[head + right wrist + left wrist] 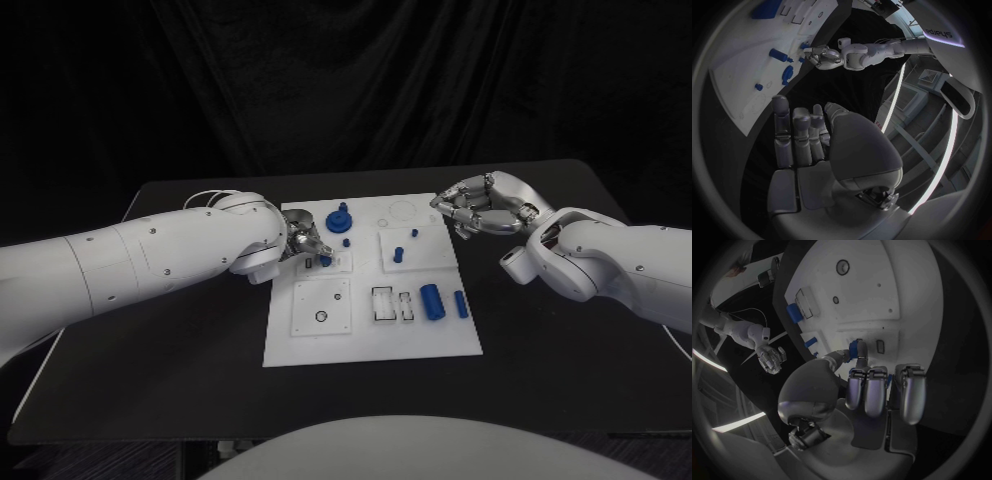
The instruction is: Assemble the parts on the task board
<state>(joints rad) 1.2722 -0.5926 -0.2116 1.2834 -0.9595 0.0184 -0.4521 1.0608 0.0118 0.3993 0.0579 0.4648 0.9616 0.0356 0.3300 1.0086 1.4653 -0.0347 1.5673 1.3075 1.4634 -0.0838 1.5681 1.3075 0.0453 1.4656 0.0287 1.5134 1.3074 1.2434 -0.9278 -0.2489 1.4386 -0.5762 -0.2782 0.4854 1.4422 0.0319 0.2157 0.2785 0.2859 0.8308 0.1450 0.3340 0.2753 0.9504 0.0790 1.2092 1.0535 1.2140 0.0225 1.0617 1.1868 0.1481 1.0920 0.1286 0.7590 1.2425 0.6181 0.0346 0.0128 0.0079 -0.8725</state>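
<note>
The left robot hand (300,245) sits over the left edge of the board (433,345), left of centre in the head view. Its fingers are curled down, and in the left wrist view the thumb and a fingertip (856,351) pinch a small blue part (858,347) right at the board's surface, beside a slot-shaped recess (880,345). Whether the part is already seated I cannot tell.

The right robot hand (488,208) hovers off the board's upper right corner, holding nothing; in the right wrist view its fingers (795,137) stand loosely apart, though the head view shows them half curled.

Outward from the left robot hand, a taller blue knob-like piece (342,219) stands just above it. A blue peg (395,253) stands in the square plate at the board's right edge. Lower right on the board, a blue cylinder (431,300) and a slimmer blue pin (462,305) lie side by side, next to a rectangular recess (382,304).

The parts look like hard, smooth plastic: probably light, stiff and a little slippery, unlikely to break but easy to flick away. I would judge the lying cylinder best taken across its middle, fingertips on opposite sides, so it cannot roll. The pinched part is too small to say more of its shape.

The board is white and flat, on the black bench (173,380).
</note>
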